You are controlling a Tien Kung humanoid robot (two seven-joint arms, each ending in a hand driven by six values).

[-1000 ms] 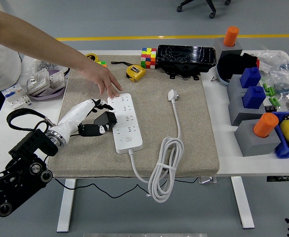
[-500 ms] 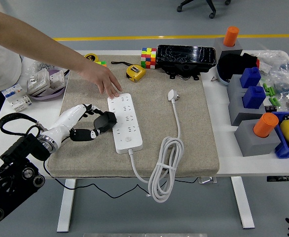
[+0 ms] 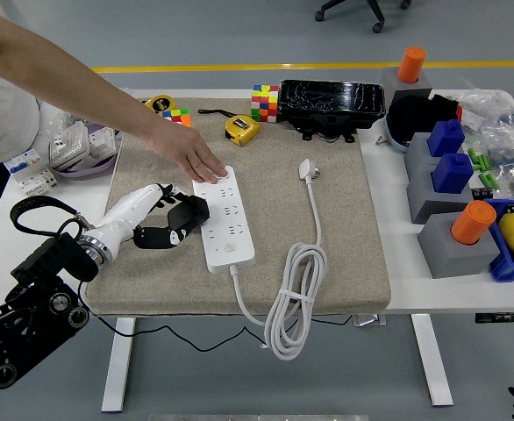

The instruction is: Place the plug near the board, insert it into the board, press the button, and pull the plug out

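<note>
**Left hand held the black plug beside the power strip**

Head view: the robot's left hand (image 3: pixel 156 224) had its fingers (image 3: pixel 159 235) curled around a black plug (image 3: pixel 189 213), which touched the left edge of the white power strip (image 3: pixel 224 219) on the beige mat (image 3: pixel 345 228). A person's hand (image 3: pixel 189 156) pressed flat on the strip's far end.

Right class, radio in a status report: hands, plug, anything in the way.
Left hand shut on black plug, at power strip's left edge. Right hand just in view. Person's hand holding the strip's far end.
</note>
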